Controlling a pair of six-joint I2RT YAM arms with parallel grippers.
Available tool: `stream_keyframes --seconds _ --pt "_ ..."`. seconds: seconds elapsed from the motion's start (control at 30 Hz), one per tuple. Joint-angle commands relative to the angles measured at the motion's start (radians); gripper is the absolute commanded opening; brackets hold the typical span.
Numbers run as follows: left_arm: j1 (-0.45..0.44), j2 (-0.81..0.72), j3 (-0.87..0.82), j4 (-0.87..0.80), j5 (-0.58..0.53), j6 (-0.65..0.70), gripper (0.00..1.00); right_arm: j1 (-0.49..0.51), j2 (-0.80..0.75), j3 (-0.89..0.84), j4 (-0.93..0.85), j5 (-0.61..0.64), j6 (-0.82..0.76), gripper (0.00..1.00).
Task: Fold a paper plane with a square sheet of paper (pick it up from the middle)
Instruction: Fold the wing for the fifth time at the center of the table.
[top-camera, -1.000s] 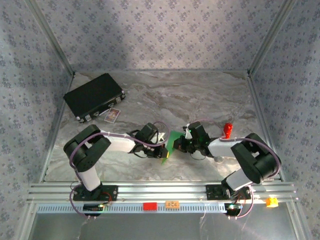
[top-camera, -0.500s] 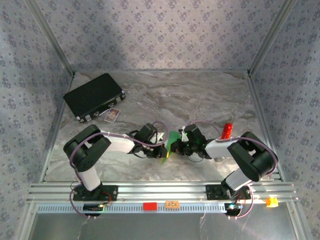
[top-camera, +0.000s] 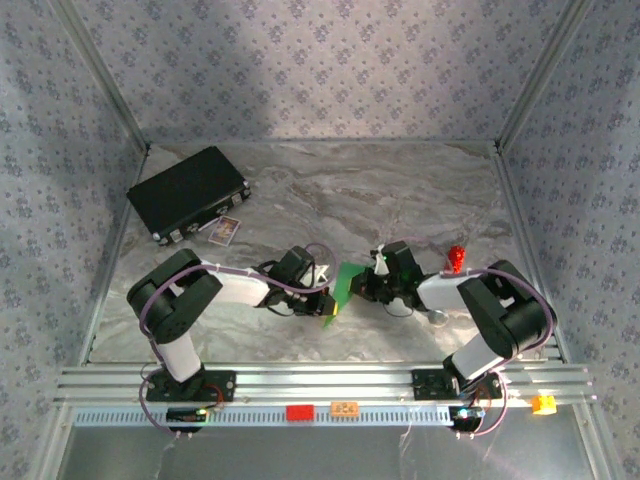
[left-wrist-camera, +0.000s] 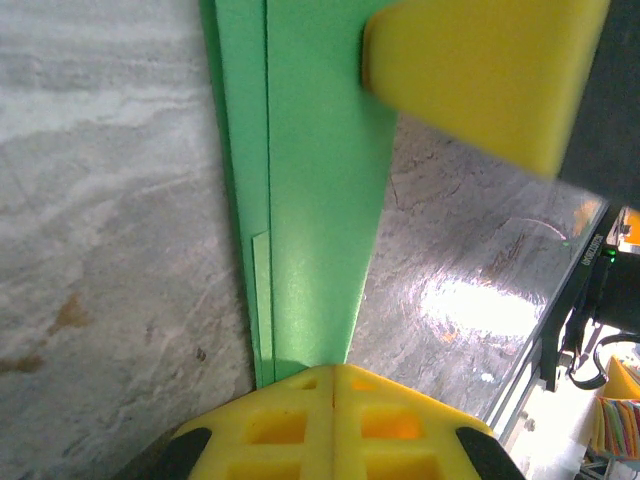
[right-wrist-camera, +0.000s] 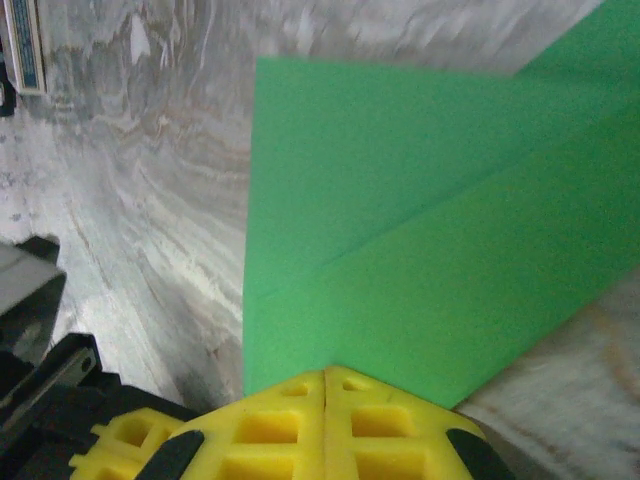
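I saw the table, its top a grey marble pattern and glossy enough to throw back the light. A black rectangular case lay flat in the far left corner, set at an angle. A small card lay just beside the case's near right corner. Well apart from both, toward the right side, sat a small red cylinder; I couldn't tell whether it stood upright.
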Motion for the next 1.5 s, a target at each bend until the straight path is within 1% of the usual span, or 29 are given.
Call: stream_keyframes --seconds 0.0,0.4,0.6,0.77,0.9,1.07,1.17,1.33,1.47 --pt "0.003 0.04 -0.021 -0.071 -0.027 0.008 0.0 -0.048 0.018 0.02 -0.035 0.035 -0.03 0.08" --pt "0.005 0.035 -0.022 -0.08 -0.028 0.017 0.0 -0.157 0.03 0.031 -0.054 0.017 -0.051 0.08" --pt "0.007 0.03 -0.028 -0.074 -0.027 0.017 0.0 -0.194 0.014 0.035 -0.058 0.047 -0.025 0.09" --pt "0.008 0.03 -0.026 -0.077 -0.028 0.019 0.0 -0.22 -0.028 0.051 -0.105 0.078 -0.018 0.09" --pt "0.008 0.025 -0.025 -0.079 -0.033 0.021 0.0 -0.236 -0.123 0.05 -0.15 0.083 -0.026 0.09" --pt "0.008 0.021 -0.024 -0.078 -0.035 0.02 0.0 -0.209 -0.258 0.042 -0.201 0.066 -0.051 0.11" --pt "0.008 0.019 -0.018 -0.075 -0.035 0.019 0.0 -0.169 -0.278 0.025 -0.199 0.061 -0.042 0.12" --pt "0.007 0.015 -0.014 -0.073 -0.035 0.014 0.0 -0.086 -0.207 0.031 -0.138 0.031 -0.036 0.12" --pt "0.006 0.015 -0.014 -0.077 -0.035 0.015 0.0 -0.07 -0.109 0.069 -0.12 0.019 -0.045 0.1"
